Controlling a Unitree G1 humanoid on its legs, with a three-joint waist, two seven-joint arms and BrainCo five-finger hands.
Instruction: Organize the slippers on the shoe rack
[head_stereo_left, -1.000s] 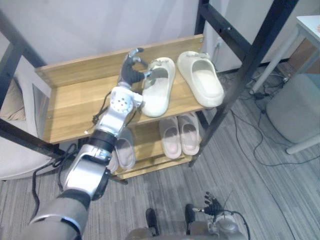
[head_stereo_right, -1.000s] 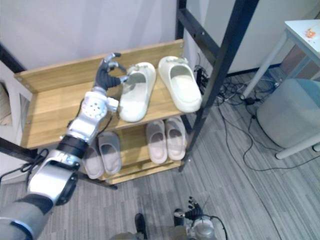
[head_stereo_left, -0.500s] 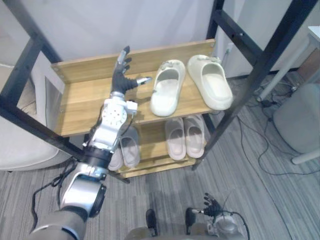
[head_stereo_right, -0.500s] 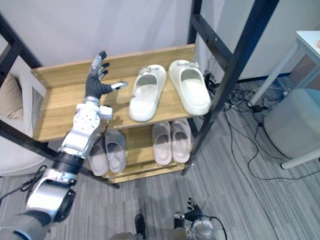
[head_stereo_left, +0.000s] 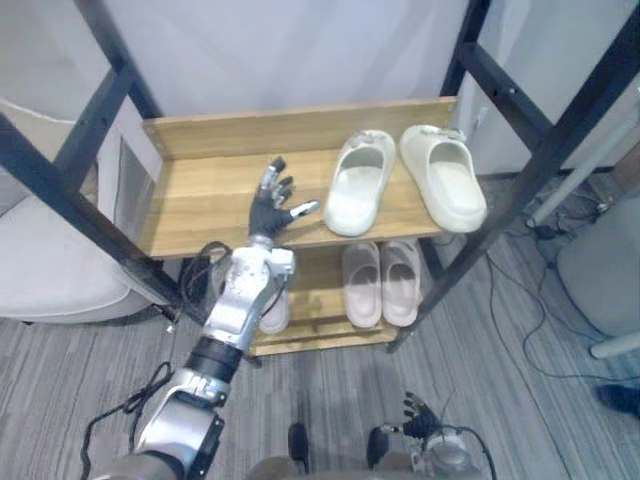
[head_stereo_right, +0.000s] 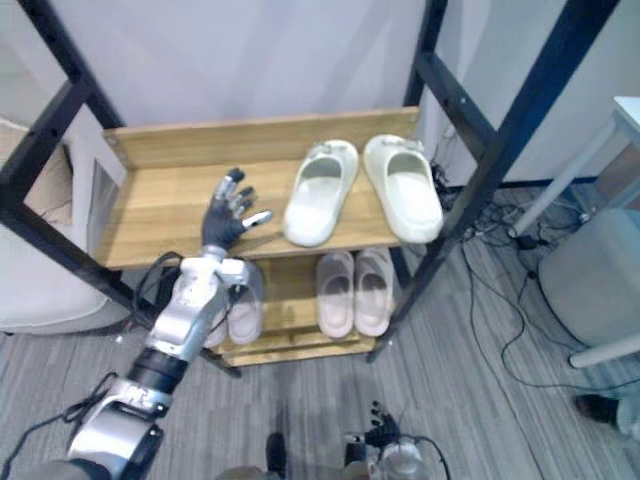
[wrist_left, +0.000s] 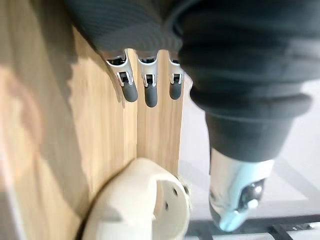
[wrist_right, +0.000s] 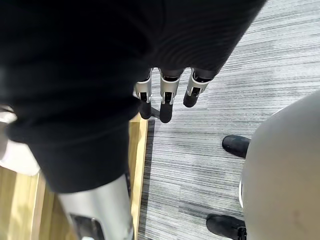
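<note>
Over top shelf (head_stereo_left: 200, 195), left hand (head_stereo_left: 272, 208) raised, fingers (head_stereo_left: 271, 180) splayed; cream slipper (head_stereo_left: 355, 185) at 3 o'clock, seemingly clear of thumb (head_stereo_left: 303, 209) (right hand (head_stereo_left: 420, 412) low, fingers straight).

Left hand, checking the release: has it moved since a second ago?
Yes. The left hand has drawn off the cream slipper, toward the front of the shelf.

- On my rack's top shelf (head_stereo_left: 190, 205), the left slipper (head_stereo_left: 355, 185) lies just beside the right slipper (head_stereo_left: 445, 190), on its right half.
- My left hand (head_stereo_left: 272, 212) is over that shelf, near the left slipper's left side.
- A second pair (head_stereo_left: 383, 285) sits on the lower shelf (head_stereo_left: 315, 300), beneath them.
</note>
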